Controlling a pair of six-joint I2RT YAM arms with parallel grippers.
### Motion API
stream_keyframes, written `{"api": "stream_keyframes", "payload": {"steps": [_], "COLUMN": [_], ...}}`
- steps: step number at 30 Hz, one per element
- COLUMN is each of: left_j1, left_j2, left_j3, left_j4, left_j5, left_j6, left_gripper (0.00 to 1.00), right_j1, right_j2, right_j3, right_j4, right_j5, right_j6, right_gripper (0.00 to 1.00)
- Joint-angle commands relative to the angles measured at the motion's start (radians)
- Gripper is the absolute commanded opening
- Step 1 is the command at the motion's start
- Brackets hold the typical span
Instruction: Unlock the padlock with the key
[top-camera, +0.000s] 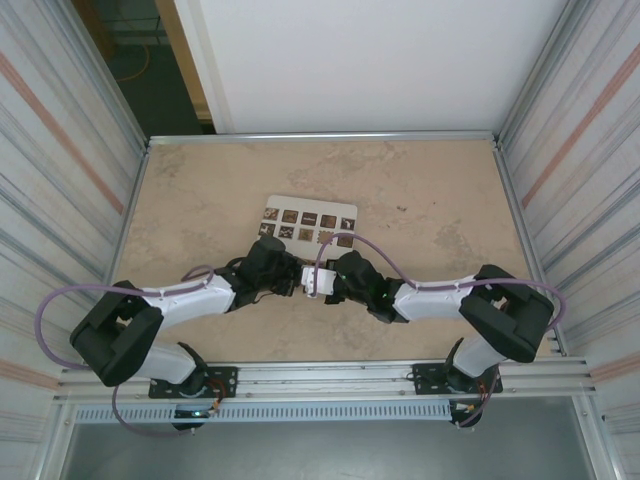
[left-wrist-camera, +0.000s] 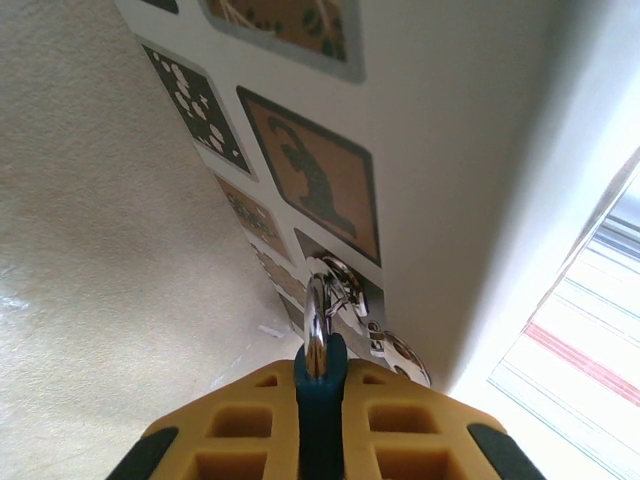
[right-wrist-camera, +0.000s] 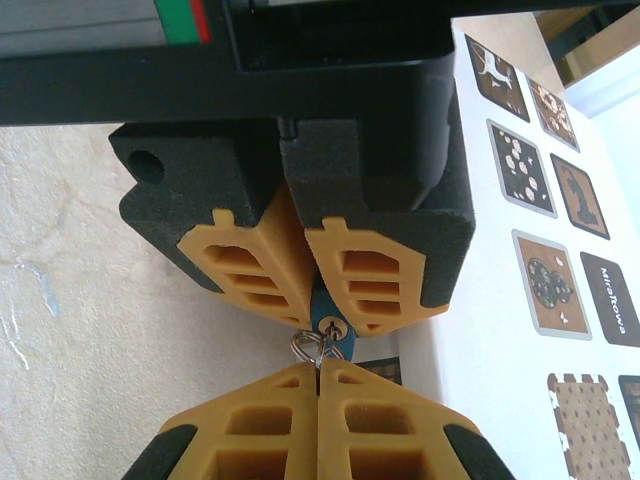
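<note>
The left pincer (left-wrist-camera: 320, 378) is clamped almost closed on the tiny blue-bodied padlock (left-wrist-camera: 320, 420). The padlock's body is squeezed between the pincer's yellow fingers (left-wrist-camera: 270, 385), and its thin silvery metal shackle (left-wrist-camera: 316, 320) sticks out past the fingertips. Facing it tip to tip, the right pincer (right-wrist-camera: 318, 375) is pressed fully together, pinching the very small pale silvery metal key (right-wrist-camera: 327, 338). The key reaches the keyhole in the padlock's end just ahead of the right pincer's fingertips, and a thin wire ring (right-wrist-camera: 304, 347) pokes out beside them. The flat white box with dark patterned tiles (right-wrist-camera: 470, 330) lies just beside the right pincer, on the beige mottled table (right-wrist-camera: 80, 300).
</note>
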Motion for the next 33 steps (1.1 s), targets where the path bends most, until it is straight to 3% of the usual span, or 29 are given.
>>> {"api": "stream_keyframes", "payload": {"steps": [1,15,23,33], "left_j1": [-0.007,-0.013,-0.019,-0.034], "left_j2": [0.002,0.002,0.011,0.02], "left_j3": [0.005,0.013,0.003,-0.016], "left_j4": [0.047,0.085,0.116,0.148], "left_j5": [0.056,0.09,0.084,0.075], "left_j6": [0.013,0.037,0.027,0.012], "left_gripper": [0.0,0.0,0.0,0.0], "right_j1": [-0.003,-0.005,0.006,-0.043], "right_j2": [0.041,0.131,0.093,0.089], "right_j3": [0.032,0.054,0.082,0.125], "right_j4": [0.007,0.07,0.009,-0.057], "right_j5": [0.011,0.024,0.02,-0.069], "right_j6": [0.021,0.004,0.229,0.653], "right_gripper": [0.06,0.06,0.08,0.02]}}
